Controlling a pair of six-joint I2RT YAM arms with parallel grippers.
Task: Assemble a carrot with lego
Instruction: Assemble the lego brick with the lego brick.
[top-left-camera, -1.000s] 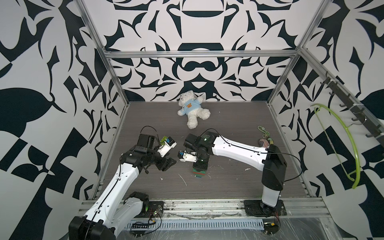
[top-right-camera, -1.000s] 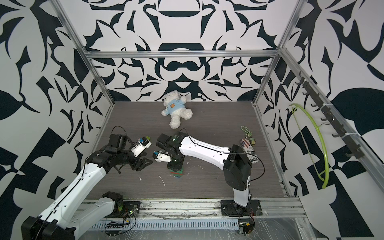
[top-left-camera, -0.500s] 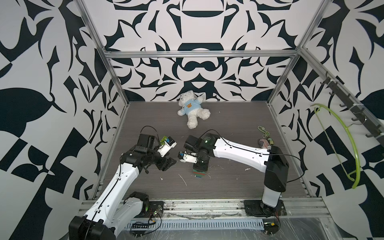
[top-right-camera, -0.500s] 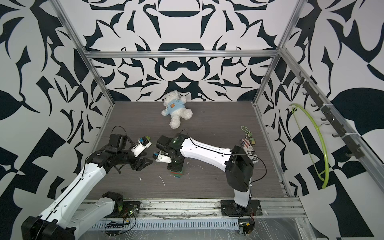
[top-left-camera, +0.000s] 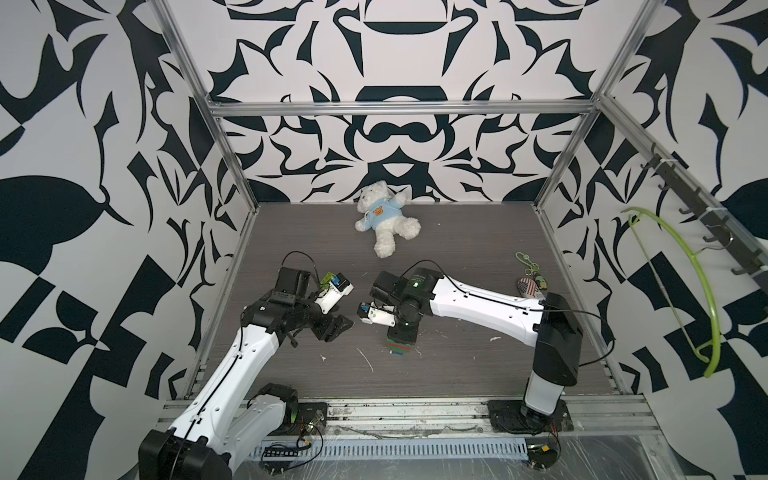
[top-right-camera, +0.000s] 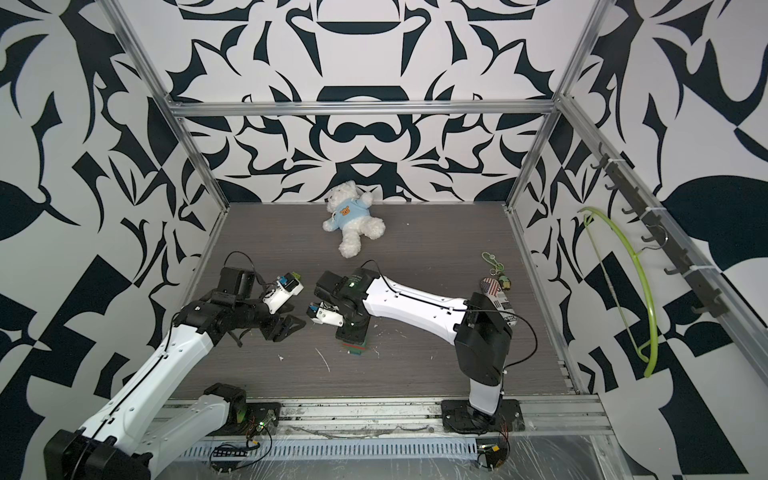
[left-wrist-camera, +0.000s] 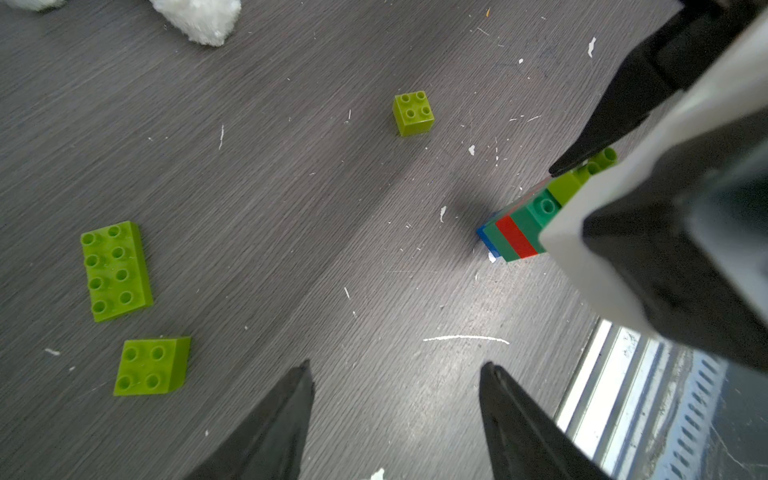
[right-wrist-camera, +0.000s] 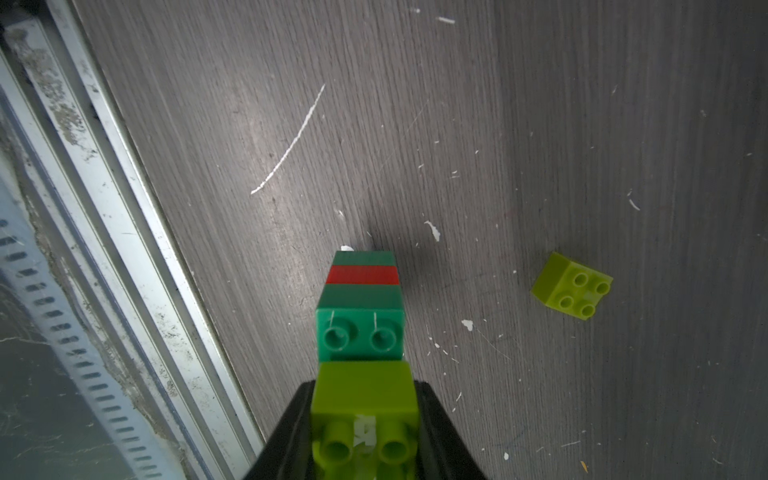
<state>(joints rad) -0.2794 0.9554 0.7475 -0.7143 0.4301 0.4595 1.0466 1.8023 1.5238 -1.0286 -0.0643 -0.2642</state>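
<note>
The carrot (top-left-camera: 398, 348) (top-right-camera: 354, 349) is a short upright stack on the table: blue at the bottom, then dark green, red, dark green (right-wrist-camera: 360, 332), and a lime-green brick (right-wrist-camera: 363, 392) on top. My right gripper (right-wrist-camera: 363, 386) (top-left-camera: 401, 332) is shut on that top lime brick from above. My left gripper (left-wrist-camera: 395, 365) (top-left-camera: 338, 326) hovers open and holds nothing, left of the stack (left-wrist-camera: 517, 232). Loose lego lies nearby: a long lime brick (left-wrist-camera: 116, 270), a square lime one (left-wrist-camera: 151, 365), and a small lime one (left-wrist-camera: 413, 113) (right-wrist-camera: 572, 286).
A white teddy bear (top-left-camera: 384, 224) in a blue shirt lies at the back of the table. Keychain trinkets (top-left-camera: 532, 284) lie at the right side. A metal rail (top-left-camera: 374, 409) runs along the front edge, close to the stack. White flecks are scattered on the wood.
The right arm's elbow has drifted slightly to the right. The stack and the left gripper have stayed where they were.
</note>
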